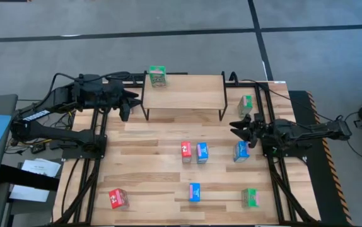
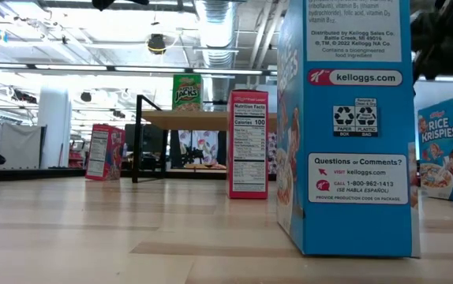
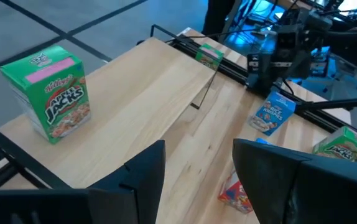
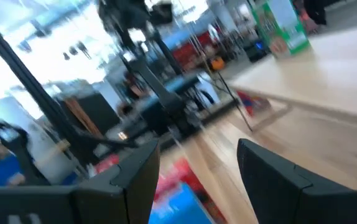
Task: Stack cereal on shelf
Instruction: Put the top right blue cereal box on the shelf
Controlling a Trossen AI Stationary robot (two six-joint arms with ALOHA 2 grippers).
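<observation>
Nearest the low camera stood a tall blue cardboard cereal box point(image 2: 345, 126), its printed side panel right of center in that view.

Left gripper point(image 1: 128, 103) hung beside the shelf's left end, jaws spread apart with nothing between them. Just ahead of those jaws lay the small shelf point(image 1: 184, 93), a light wooden rectangular top on thin black legs. On its far left corner stood one green Apple Jacks cereal box point(image 3: 49, 91), upright, well clear of the fingers.

Right gripper point(image 1: 238, 127) hovered beyond the shelf's right end, jaws likewise parted and holding nothing. Just beside it, on the side away from the shelf, a blue Rice Krispies box point(image 1: 241, 151) stood on the slatted wooden tabletop point(image 1: 149, 176). Behind it, by the shelf's right legs, stood a second green box point(image 1: 246, 103).

Farther out from both sets of jaws, mid-table, a red box point(image 1: 185, 151) and a blue box point(image 1: 202, 152) stood side by side, nearly touching. Beyond them, toward the near edge: another blue box point(image 1: 194, 192), a green box point(image 1: 250, 197) on the right arm's side, and a red box point(image 1: 118, 198) on the left arm's side, all well apart.
</observation>
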